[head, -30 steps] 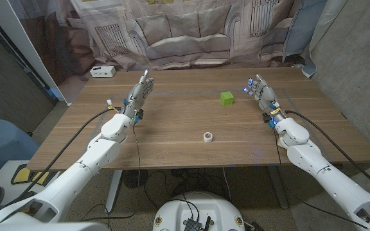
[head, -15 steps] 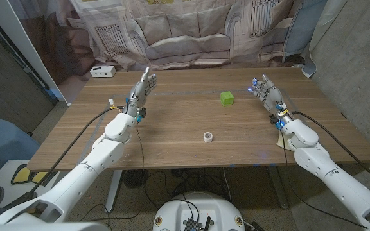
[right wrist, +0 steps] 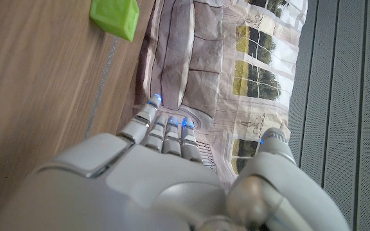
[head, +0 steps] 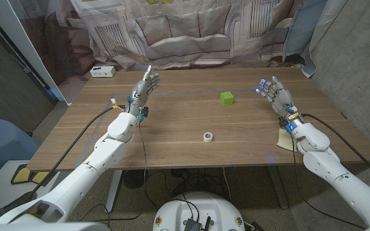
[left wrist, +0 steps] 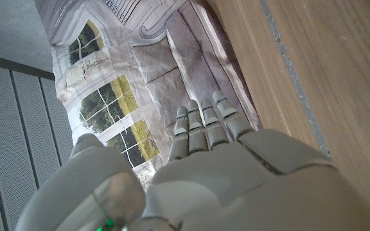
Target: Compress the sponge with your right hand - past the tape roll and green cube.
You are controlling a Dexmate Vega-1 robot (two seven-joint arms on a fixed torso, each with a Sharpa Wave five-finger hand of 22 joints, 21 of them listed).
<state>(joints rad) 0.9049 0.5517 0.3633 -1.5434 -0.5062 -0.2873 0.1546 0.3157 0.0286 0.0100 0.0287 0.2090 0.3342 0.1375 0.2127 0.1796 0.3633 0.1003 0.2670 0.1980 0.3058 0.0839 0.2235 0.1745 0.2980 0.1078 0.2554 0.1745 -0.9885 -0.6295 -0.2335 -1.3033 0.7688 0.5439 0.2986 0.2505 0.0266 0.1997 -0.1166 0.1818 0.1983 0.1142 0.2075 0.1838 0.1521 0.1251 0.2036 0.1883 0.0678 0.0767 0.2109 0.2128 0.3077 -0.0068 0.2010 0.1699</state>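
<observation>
A pale yellow sponge (head: 284, 140) lies near the table's right front, partly hidden by my right forearm. My right hand (head: 275, 95) stands raised beyond it with fingers apart and pointing forward, holding nothing. The green cube (head: 227, 97) sits to the left of that hand; it also shows in the right wrist view as the cube (right wrist: 114, 17) past my right hand (right wrist: 166, 173). A small white tape roll (head: 207, 136) lies mid-table toward the front. My left hand (head: 143, 88) is raised over the table's left part, fingers apart and empty, as the left wrist view's hand (left wrist: 217, 160) confirms.
A white box (head: 101, 71) sits at the table's back left corner. A printed curtain (head: 191, 32) hangs behind the wooden table (head: 172, 128). Cables run along both forearms.
My right arm has swung outward to the right, away from the cube, uncovering more of the sponge by its wrist. My left hand has drifted slightly right and farther back.
</observation>
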